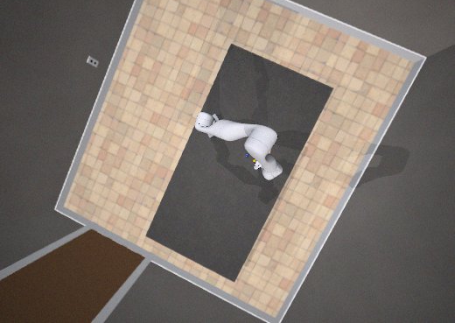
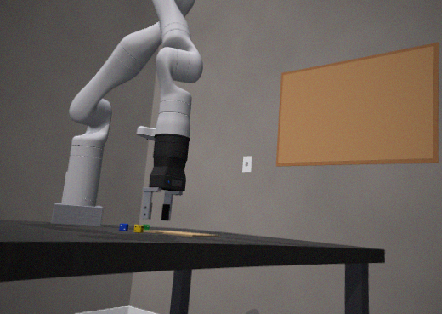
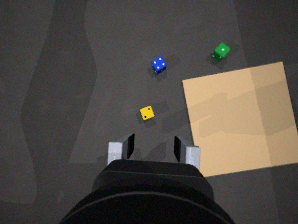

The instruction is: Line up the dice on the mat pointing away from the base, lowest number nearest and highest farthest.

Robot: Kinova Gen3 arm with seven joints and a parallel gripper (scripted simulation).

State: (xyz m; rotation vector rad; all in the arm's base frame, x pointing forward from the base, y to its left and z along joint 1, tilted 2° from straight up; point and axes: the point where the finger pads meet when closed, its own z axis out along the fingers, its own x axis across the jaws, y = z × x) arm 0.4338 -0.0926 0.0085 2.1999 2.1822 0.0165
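Three dice sit on the dark tabletop (image 3: 60, 75), none of them on the mat yet, so I judge the sorting has not begun. Nearest my wrist view is the tool (image 3: 154, 150), fingers spread wide with nothing between them; I keep it that way because it hangs a little above the surface and needs room to straddle a die.

Just ahead of it lies the yellow die (image 3: 146, 113), which seems to show two dark pips, though it is too small to be sure. If so, it is lower than the blue die and belongs nearer the base. Beyond it is the blue die (image 3: 159, 64), with several white pips I cannot count reliably. Farthest is the green die (image 3: 220, 50), its face unreadable, just off the far edge of the mat (image 3: 240, 117).

That tan mat lies flat to the right of the yellow die, close by. From the side, the tool (image 2: 156, 211) points straight down, which suits a top grasp that keeps each face up.
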